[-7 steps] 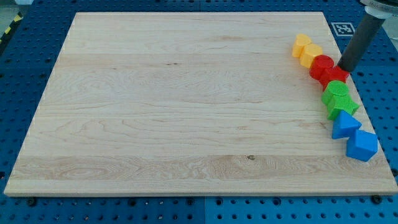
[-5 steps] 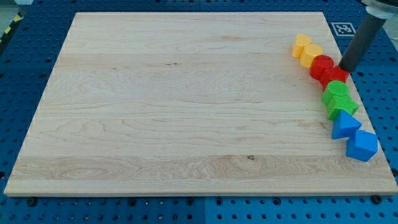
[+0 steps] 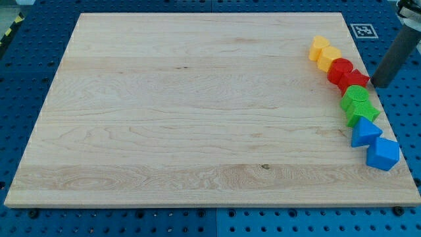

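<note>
just right of the red blocks point(image 3: 346, 74), my tip point(image 3: 378, 85)

My dark matt rod point(image 3: 395, 56) stands by smooth plastic-looking blocks point(image 3: 358, 102) on a pale, grained wooden board point(image 3: 184, 112).

A pale wooden tabletop point(image 3: 197, 105) lies on a blue pegboard base point(image 3: 26, 66), and a small black-and-white marker tag point(image 3: 362, 30) sits on the base just off its 1 o'clock corner. Every block is crowded along the tabletop's 3 o'clock edge in one touching chain running from about 2 o'clock down toward 4 o'clock. From the top, the chain has two yellow blocks point(image 3: 323, 52), two red blocks point(image 3: 345, 72), two green blocks point(image 3: 358, 104), then a blue triangular block point(image 3: 364, 132) and a blue cube-like block point(image 3: 383, 155).
</note>
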